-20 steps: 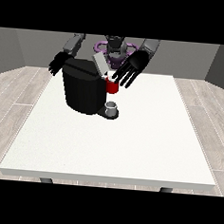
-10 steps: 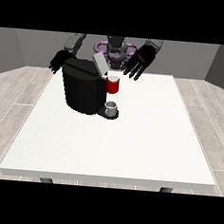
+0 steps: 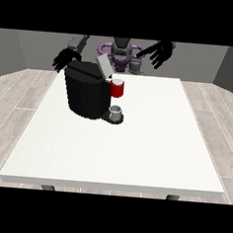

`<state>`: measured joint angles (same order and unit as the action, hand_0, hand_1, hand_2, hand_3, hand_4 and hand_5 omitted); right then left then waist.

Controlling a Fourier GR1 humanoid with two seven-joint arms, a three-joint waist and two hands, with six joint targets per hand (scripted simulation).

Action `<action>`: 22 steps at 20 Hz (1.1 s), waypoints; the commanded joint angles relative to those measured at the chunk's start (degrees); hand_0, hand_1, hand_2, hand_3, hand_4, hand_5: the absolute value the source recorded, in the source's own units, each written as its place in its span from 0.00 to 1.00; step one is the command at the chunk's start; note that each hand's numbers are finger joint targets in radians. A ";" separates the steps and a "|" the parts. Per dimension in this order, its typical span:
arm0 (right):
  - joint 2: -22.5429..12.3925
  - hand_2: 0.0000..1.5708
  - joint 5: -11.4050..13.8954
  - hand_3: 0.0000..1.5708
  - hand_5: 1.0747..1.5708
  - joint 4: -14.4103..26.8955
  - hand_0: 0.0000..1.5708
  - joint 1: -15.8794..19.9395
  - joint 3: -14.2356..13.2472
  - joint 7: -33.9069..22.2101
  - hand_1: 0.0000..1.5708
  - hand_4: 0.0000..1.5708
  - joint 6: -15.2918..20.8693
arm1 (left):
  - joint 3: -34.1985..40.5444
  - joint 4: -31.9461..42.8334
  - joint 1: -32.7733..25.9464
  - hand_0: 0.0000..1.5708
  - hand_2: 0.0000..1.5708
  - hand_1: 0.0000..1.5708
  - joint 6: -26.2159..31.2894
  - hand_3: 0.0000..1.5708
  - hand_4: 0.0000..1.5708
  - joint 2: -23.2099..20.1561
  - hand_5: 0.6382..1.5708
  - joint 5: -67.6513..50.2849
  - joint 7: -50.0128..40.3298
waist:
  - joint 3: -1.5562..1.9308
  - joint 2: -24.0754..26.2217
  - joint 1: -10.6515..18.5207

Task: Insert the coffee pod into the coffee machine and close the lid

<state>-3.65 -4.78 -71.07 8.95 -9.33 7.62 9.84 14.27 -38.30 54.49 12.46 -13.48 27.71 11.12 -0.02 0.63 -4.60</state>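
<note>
**Both hands raised above the far edge, lid standing open**

While the coffee machine [image 3: 88,92] sits on the left half of the white table [image 3: 135,149], we see both hands held up in the air near the far edge, neither one touching anything; the hand at the view's right [image 3: 160,53] hangs well clear of the machine, above the table's far side, with its fingers spread and fairly straight, pointing down and towards the view's left; it holds nothing that we can see; the hand at the view's left [image 3: 65,60] hovers just behind the machine's top left corner, its fingers also hanging loosely downward, and we see no object in it.

On the machine, the lid [image 3: 103,66] is tilted up at an angle, a pale grey flap rising from the top towards the robot; just below it, at the machine's front right, we note a red thing at the machine [image 3: 117,88]; under that, a small grey cup [image 3: 116,112] stands on the machine's base.

We cannot plainly make out the coffee pod anywhere; a small grey thing [image 3: 136,66] shows near the table's far edge, in front of the robot's torso [image 3: 121,52], and we cannot tell what it is.
</note>
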 commanded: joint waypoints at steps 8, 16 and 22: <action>-1.85 0.00 3.47 0.00 1.00 -5.78 0.00 -7.51 4.42 -2.21 0.00 0.23 -2.08 | 7.01 -1.91 -17.42 0.00 0.00 0.00 2.54 0.00 0.14 5.02 1.00 -11.36 4.25 | -0.05 11.56 3.42; -7.48 0.00 -0.28 0.00 1.00 -11.28 0.00 -0.90 3.32 -7.60 0.00 0.00 -8.75 | 6.94 -5.92 -22.29 0.00 0.00 0.00 2.90 0.00 0.00 9.03 1.00 -15.24 1.87 | 0.00 13.70 6.69; -5.90 0.00 -0.07 0.00 1.00 -12.77 0.00 -0.26 6.13 -9.16 0.00 0.00 -10.17 | 4.91 -9.97 -29.73 0.00 0.00 0.00 5.39 0.00 0.00 12.20 1.00 -17.34 2.40 | 0.03 14.62 10.95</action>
<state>-9.24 -4.66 -83.05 8.67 -4.30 -0.91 1.56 20.53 -45.61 29.02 17.03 -3.66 11.42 13.08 -0.02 14.46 4.08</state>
